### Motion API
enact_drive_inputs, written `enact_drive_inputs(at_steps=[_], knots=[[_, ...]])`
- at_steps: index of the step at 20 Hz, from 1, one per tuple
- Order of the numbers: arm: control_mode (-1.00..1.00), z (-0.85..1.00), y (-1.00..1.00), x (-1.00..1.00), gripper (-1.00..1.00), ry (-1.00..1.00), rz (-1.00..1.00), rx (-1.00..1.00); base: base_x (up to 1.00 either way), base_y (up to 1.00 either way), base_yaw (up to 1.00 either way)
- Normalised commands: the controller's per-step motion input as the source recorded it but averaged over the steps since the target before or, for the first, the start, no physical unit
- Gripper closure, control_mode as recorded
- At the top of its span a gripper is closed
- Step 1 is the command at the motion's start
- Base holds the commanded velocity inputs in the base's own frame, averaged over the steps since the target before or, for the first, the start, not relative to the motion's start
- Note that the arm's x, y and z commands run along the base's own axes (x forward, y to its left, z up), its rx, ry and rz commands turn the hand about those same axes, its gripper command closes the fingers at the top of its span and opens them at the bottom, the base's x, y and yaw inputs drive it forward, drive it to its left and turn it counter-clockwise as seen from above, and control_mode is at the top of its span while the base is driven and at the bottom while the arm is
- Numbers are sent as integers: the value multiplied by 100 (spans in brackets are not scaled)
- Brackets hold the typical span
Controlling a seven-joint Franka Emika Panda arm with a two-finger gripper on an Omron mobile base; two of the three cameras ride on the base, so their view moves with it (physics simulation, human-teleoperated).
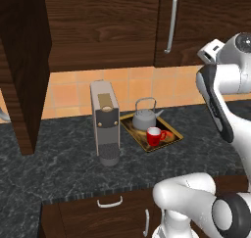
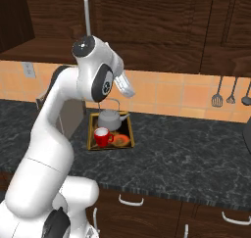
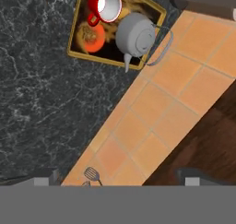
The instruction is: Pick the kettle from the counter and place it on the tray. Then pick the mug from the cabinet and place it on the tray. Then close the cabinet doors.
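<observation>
Kettle (image 1: 144, 119) upright on tray (image 1: 172, 139), spout toward the right (beside mug (image 1: 155, 135)).

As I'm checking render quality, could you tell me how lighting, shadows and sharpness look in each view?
Left base view: even, soft light; the coffee machine casts only a faint shadow on the counter. Right base view: sharp, no glare on the kettle. Hand view: slightly soft, tilted; the mug and tray stay clear.
</observation>
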Motion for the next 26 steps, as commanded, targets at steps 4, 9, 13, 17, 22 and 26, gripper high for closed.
enact_drive_inputs(at_steps=[4,9,13,17,22,26], knots=[[-100,-39,0,-99,-100,0,0,0,0,0,0],[-100,-42,0,-100,-100,-4,0,0,0,0,0],[-100,-6,29,-59,-100,-1,-1,-7,0,0,0],[-100,-10,3,-24,-100,1,0,-15,0,0,0],[-100,21,28,-59,-100,-20,0,-31,0,0,0],[-100,20,45,-34,-100,-17,0,-38,0,0,0]])
